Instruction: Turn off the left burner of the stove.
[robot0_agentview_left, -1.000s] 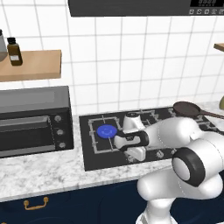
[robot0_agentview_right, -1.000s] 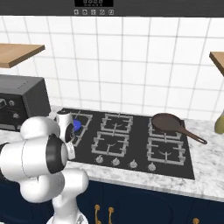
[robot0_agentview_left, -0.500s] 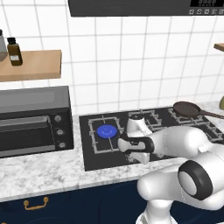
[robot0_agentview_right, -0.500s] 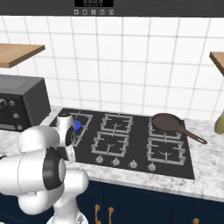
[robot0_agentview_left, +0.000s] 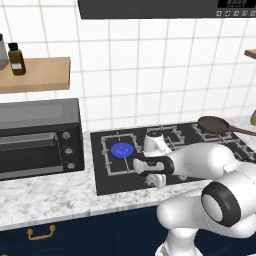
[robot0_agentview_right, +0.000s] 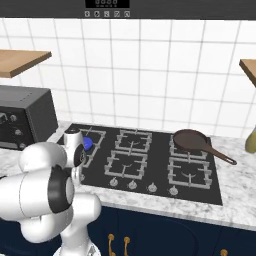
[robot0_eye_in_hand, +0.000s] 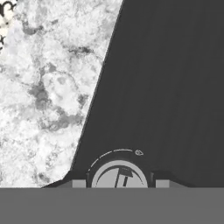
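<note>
White wall tiles back a marble counter that carries the stove, a flat black cooktop. Its left burner shows a blue disc inside a square grate at the cooktop's left end, beside the oven. A dark pan rests on the far right grate. In the hand view the gripper sits low over a silver knob at the stove's front edge, a finger tip on each side; whether they press it I cannot tell.
</note>
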